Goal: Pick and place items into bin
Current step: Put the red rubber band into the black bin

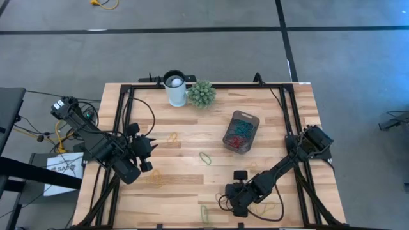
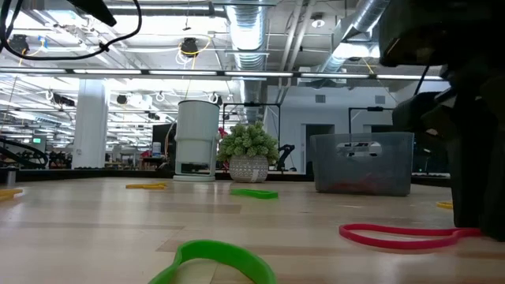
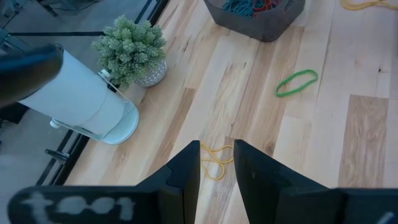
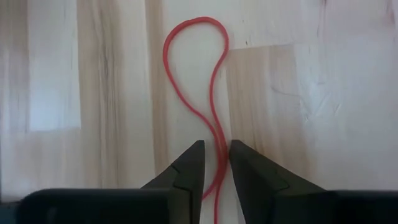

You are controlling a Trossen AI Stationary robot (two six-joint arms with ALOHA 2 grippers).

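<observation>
A red rubber band (image 4: 194,37) lies flat on the wooden table (image 1: 281,108) near its front edge, also seen in the low view (image 2: 402,235). My right gripper (image 4: 216,163) points steeply down over it, open, one finger on either side of the band's near strand; whether a finger touches it cannot be told. My left gripper (image 3: 216,168) hangs open above the table's left part (image 1: 150,148), with a yellow band (image 3: 214,160) on the wood ahead of it. The grey-tinted bin (image 1: 241,132) stands right of centre with several red and green bands inside.
A white cup (image 1: 175,88) and a green plant ball (image 1: 202,94) stand at the far edge. Loose bands lie about: green at the centre (image 1: 205,158), green at the front edge (image 1: 204,214), yellow (image 1: 172,137). Black frame rails run along the table's sides.
</observation>
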